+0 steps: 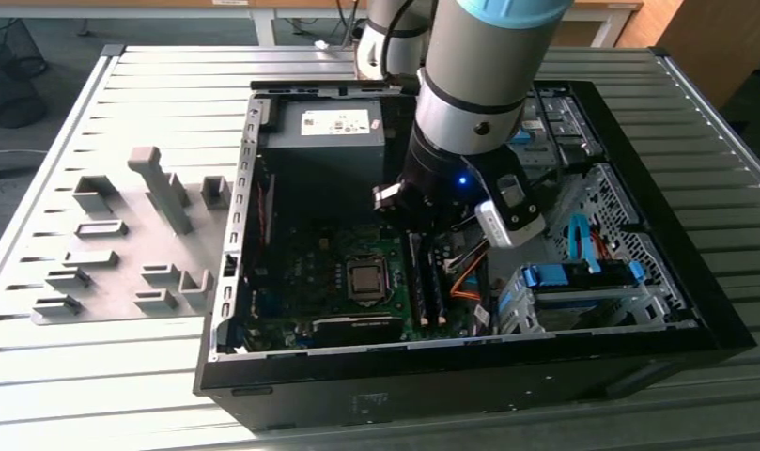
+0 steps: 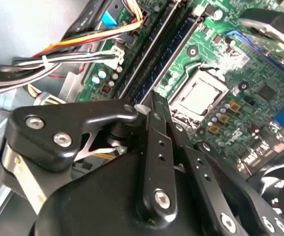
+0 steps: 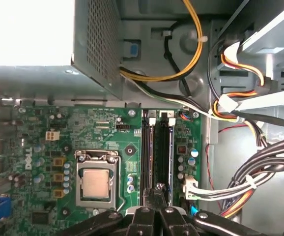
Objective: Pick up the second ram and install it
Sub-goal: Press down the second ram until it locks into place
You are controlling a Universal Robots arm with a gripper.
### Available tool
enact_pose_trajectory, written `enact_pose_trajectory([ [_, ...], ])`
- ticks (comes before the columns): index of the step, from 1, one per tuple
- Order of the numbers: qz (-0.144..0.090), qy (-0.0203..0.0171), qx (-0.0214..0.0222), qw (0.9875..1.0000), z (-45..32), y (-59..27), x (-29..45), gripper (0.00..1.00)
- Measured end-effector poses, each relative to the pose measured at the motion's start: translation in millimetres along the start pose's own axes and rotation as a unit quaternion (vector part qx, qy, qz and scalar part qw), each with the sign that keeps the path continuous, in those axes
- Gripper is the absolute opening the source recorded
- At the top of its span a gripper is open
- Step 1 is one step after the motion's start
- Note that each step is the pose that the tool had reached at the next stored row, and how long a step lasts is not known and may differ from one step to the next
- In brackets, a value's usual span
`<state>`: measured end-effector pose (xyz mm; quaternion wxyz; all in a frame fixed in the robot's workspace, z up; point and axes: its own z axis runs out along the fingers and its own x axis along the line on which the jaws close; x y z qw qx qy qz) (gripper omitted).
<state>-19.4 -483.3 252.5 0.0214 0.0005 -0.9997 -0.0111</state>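
My gripper (image 1: 409,224) is down inside the open computer case (image 1: 680,310), just above the motherboard (image 3: 107,132). Its two thin black fingers (image 2: 157,142) lie pressed together, shut, with nothing visible between them. The gripper's tips (image 3: 157,189) sit right over the pair of long memory slots (image 3: 156,157) beside the processor socket (image 3: 95,183). Long dark strips stand edge-on in those slots (image 1: 427,282). I cannot tell whether one of them is the second ram. The slots' white latches (image 3: 159,114) show at the far end.
Bundled cables (image 3: 240,187) run close beside the slots. The power supply (image 1: 323,127) fills the case's back corner, and blue drive-bay clips (image 1: 581,274) sit at the exterior view's right. Grey fixture blocks (image 1: 166,193) stand on the slatted table at the exterior view's left.
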Motion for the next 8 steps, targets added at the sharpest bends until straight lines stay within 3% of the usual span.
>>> enact_pose_trajectory([
  [8,0.0,0.0,0.0,1.0,-0.3,0.0,0.1,0.11],
])
